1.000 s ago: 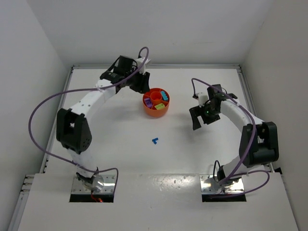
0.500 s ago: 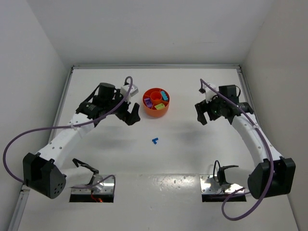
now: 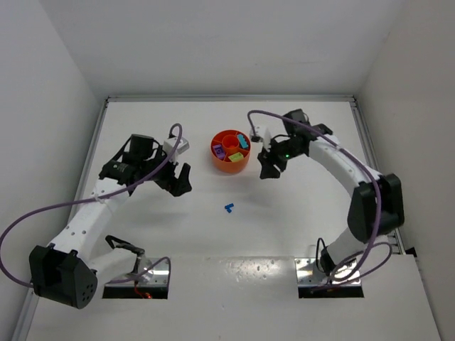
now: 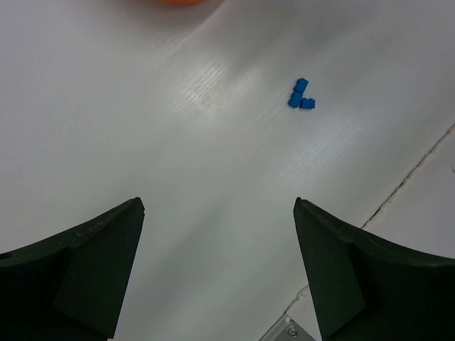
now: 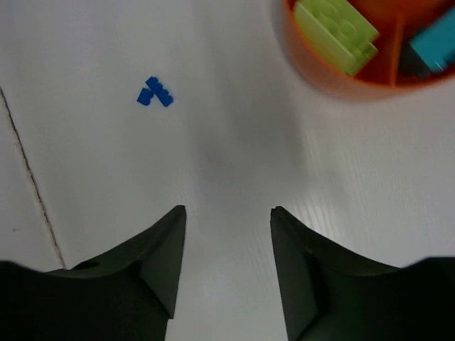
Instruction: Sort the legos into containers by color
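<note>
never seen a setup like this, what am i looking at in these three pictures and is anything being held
These are two robot arms bolted side by side at the near edge of a white table. The wide picture is taken from a fixed camera above and behind them. The other two come from small cameras on each wrist, so the dark shapes at the bottom of those views are that arm's own two fingers.

The left gripper and the right gripper are both open and hold nothing.

On the table stands an orange bowl split into compartments, with small coloured bricks inside, such as a lime brick. Some blue legos lie loose on the table between the arms, on the near side of the bowl. Both wrist cameras show them.
</note>
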`<state>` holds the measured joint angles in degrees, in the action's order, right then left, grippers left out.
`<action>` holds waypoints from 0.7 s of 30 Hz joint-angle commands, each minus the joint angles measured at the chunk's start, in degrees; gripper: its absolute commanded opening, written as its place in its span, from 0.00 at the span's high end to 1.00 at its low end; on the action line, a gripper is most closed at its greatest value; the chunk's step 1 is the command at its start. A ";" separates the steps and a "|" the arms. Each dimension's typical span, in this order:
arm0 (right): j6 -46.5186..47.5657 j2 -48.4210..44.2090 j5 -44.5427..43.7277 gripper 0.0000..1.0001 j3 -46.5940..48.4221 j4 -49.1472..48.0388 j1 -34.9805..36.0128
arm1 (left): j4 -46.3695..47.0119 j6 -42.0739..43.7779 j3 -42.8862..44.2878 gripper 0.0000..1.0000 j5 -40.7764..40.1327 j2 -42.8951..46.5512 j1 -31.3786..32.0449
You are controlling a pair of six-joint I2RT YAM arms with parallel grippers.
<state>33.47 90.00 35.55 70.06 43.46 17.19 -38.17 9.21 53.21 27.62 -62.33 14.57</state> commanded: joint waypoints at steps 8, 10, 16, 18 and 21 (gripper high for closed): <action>13.19 9.66 -4.34 0.62 -2.56 -10.66 20.06 | -4.89 0.02 5.85 0.10 1.38 -2.10 -6.12; 13.20 10.98 -6.45 0.62 -3.09 -12.60 21.30 | -4.89 0.02 6.47 0.10 2.70 -4.02 -6.83; 13.20 15.20 -12.16 0.56 -3.09 -18.85 24.29 | -4.89 -0.51 8.22 0.10 7.53 -7.10 -10.61; 13.20 16.35 -13.57 0.56 -3.09 -18.85 24.82 | -4.89 -0.51 8.75 0.10 8.24 -7.63 -11.40; 13.81 17.58 -14.19 0.57 -3.09 -18.85 25.35 | -4.89 -0.51 8.75 0.10 8.86 -7.64 -12.63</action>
<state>45.54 107.33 22.68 66.98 27.24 41.54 -43.24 8.78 59.57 33.45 -70.19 3.38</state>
